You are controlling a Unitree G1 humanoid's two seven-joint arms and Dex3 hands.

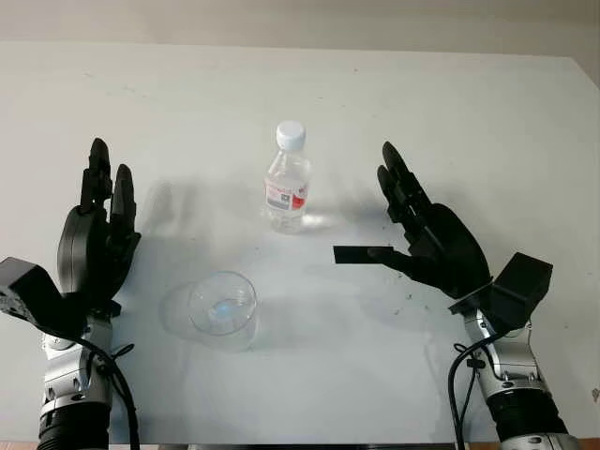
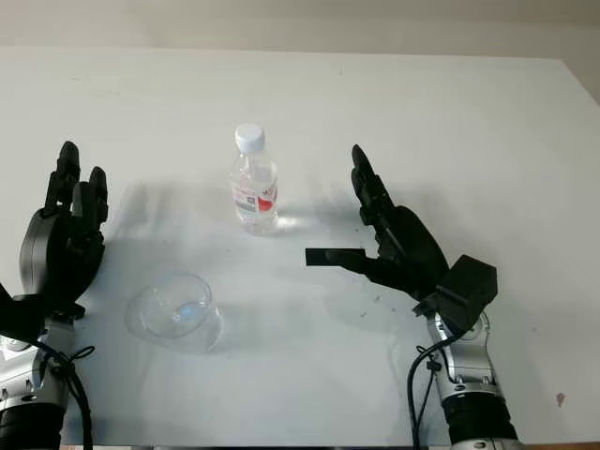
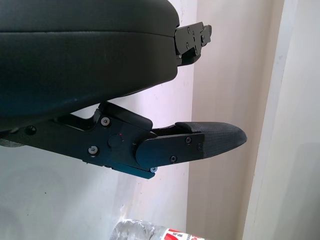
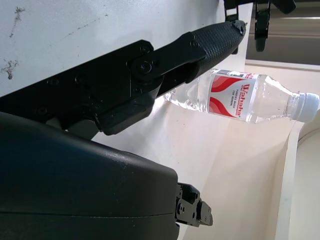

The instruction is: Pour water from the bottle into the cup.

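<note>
- The bottle stands upright near the middle of the white table, its white cap still screwed on.
- It is clear plastic with water inside, and a red-and-white label wraps its middle.
- In the right wrist view the label reads "Wahaha" in red letters; the smaller print beneath cannot be read.
- A second patch of the label, red and white with a small dark square, faces the head camera; its writing is too small to make out.
- The cup is a clear, wide glass standing on the table nearer the robot than the bottle and a little toward the left arm's side.
- Bottle and cup are apart, with bare table between them.
- The left hand is out to the left of both things, beside the cup and apart from it, palm turned inward, open and holding nothing.
- The right hand is on the other side of the bottle, near it but not touching, also open and empty.
- Its thumb points across toward the cup's side of the table, and its fingers reach up past the level of the bottle's base.
- In the left wrist view a corner of the bottle shows at the picture's edge, beyond the left thumb.
</note>
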